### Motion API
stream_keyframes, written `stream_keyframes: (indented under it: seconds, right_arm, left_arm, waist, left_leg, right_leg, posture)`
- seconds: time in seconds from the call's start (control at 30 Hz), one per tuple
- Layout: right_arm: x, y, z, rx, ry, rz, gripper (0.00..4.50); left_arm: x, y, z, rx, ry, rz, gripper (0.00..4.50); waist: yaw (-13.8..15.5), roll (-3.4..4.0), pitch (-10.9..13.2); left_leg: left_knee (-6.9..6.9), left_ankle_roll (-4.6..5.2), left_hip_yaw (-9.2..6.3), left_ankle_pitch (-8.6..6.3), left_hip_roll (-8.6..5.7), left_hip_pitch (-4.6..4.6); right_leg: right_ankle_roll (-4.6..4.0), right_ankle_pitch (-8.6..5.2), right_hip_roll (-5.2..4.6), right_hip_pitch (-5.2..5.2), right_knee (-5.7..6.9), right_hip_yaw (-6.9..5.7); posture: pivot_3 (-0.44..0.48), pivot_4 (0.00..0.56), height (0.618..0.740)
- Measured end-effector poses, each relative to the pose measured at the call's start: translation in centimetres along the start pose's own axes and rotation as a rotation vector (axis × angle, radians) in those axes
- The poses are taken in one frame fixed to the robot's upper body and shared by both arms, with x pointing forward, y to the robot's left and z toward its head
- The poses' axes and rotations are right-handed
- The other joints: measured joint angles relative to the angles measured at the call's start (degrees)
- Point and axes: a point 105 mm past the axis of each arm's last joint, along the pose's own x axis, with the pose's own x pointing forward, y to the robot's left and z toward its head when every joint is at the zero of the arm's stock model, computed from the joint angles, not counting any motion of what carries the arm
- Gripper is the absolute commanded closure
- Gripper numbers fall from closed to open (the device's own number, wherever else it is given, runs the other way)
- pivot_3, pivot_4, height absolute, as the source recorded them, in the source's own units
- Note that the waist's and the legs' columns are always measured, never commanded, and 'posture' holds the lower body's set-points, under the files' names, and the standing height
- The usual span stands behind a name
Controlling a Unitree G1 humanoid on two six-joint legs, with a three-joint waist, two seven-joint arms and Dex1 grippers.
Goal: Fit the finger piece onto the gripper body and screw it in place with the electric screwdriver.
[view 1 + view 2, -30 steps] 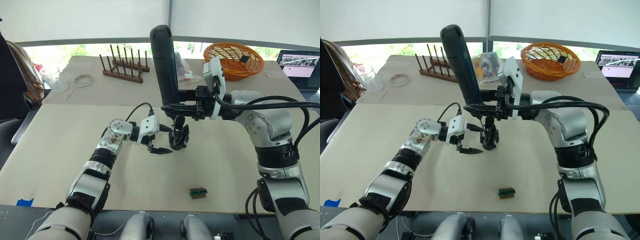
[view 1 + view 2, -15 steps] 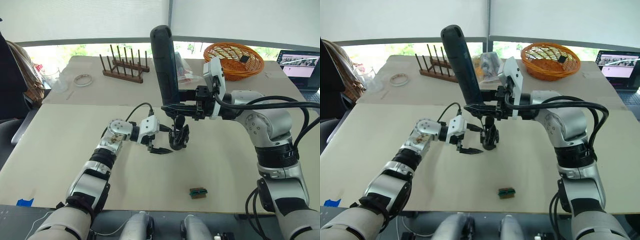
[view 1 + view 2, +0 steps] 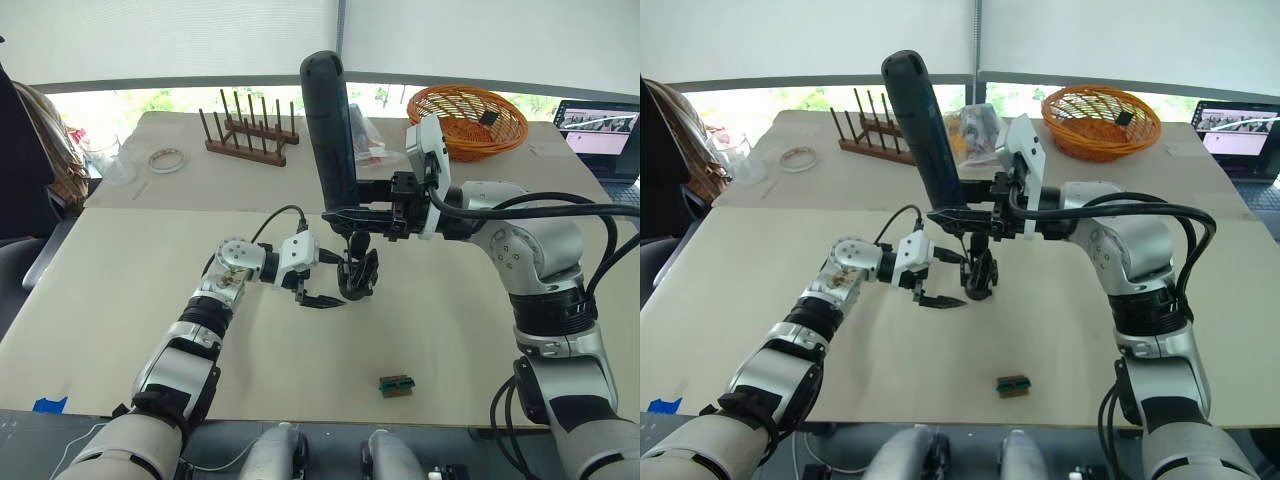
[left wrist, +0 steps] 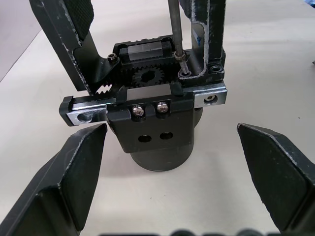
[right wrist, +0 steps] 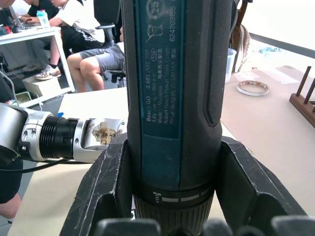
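Right pincer (image 3: 352, 212) clamped round the electric screwdriver (image 3: 331, 128), tool upright, rounded end up, thin bit pointing down into the gripper body (image 4: 152, 125). In the left wrist view the bit tip sits on a screw at the foot of the finger piece (image 4: 209, 46), which stands already fitted on the body's metal rail

Gripper body stands on its round base on the bench (image 3: 120, 290), mid-surface, directly under the tool

Left pincer (image 3: 318, 293) spread wide, fingers (image 4: 74, 177) either side of the body and clear of it, holding nothing

Handling (judgement): the screwdriver looks heavy and top-loaded, rigid, matte shell with fair friction; hold it low on the barrel near the collar, as now. The body is small, light, stiff, and likely to spin or tip under driving torque, so brace it at the squat round base, away from gear teeth and linkages

Small green-and-black block (image 3: 396, 384) lies well apart, nearer the bench edge
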Motion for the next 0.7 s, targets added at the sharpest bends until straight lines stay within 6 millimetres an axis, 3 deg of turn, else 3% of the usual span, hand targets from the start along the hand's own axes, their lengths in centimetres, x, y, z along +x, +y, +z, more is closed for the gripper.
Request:
stream_keyframes:
  seconds: [0.7]
  right_arm:
    - [-0.01, -0.11, -0.12, -0.012, -0.001, 0.004, 2.57]
  left_arm:
    - [0.00, 0.01, 0.00, 0.000, 0.000, 0.001, 0.00]
  waist:
    - [0.0, 0.00, 0.0]
  left_leg:
    - [0.00, 0.00, 0.00, 0.00, 0.00, 0.00]
  right_leg:
    - [0.00, 0.00, 0.00, 0.00, 0.00, 0.00]
  posture:
    - [0.000, 0.150, 0.740]
